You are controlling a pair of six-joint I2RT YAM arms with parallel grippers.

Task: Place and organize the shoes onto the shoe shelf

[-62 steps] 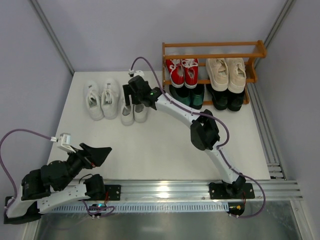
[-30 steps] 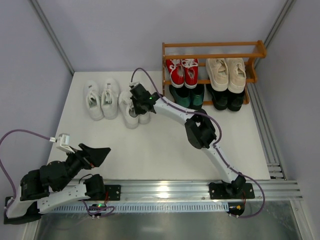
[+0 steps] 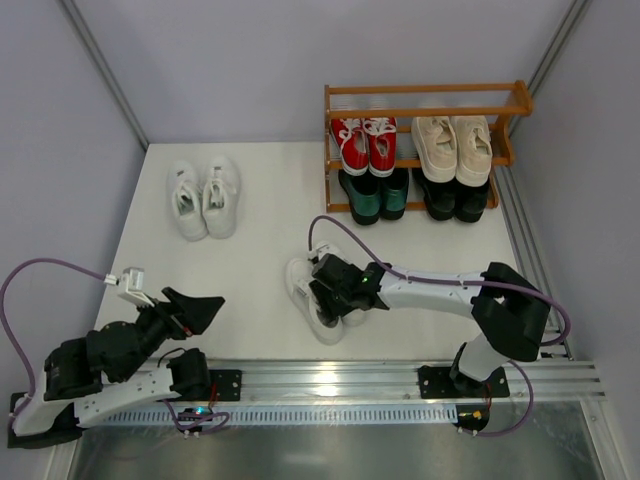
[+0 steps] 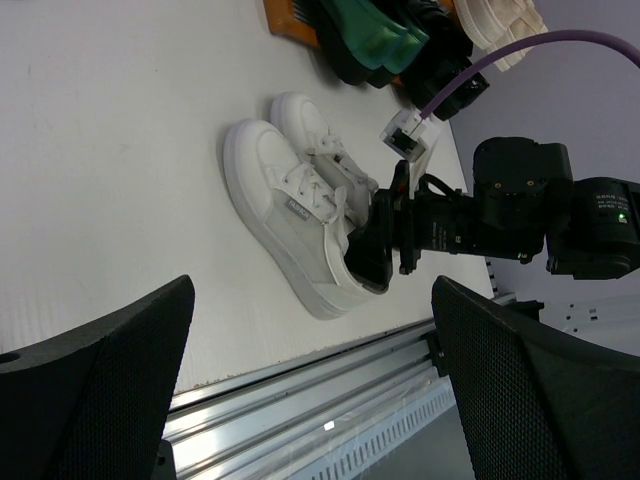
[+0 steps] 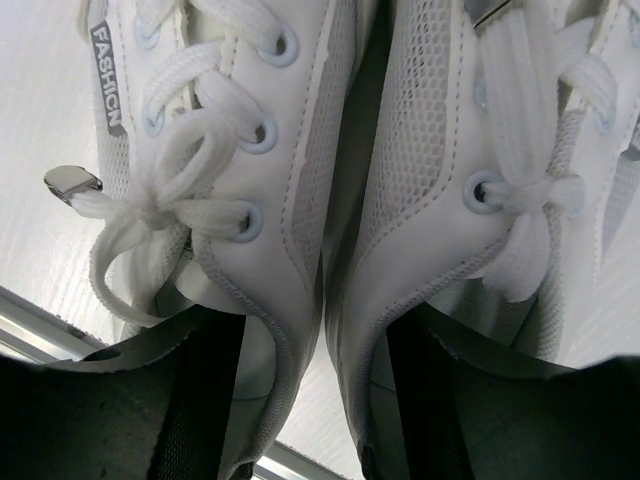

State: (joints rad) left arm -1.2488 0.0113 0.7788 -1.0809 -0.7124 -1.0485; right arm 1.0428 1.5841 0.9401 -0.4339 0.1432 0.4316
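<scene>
— What is the white table (image 3: 250,270) carrying right now?
— Two pairs of white sneakers are lying on it. The far pair (image 3: 205,197) is sitting toward the back left, its shoes side by side.
— And the other one?
— The near pair (image 3: 308,295) is resting close to the front edge, around the middle, its two shoes pressing together.
— Anything else?
— The shoe shelf (image 3: 430,89) is standing at the back right corner, well apart from both pairs.
</scene>
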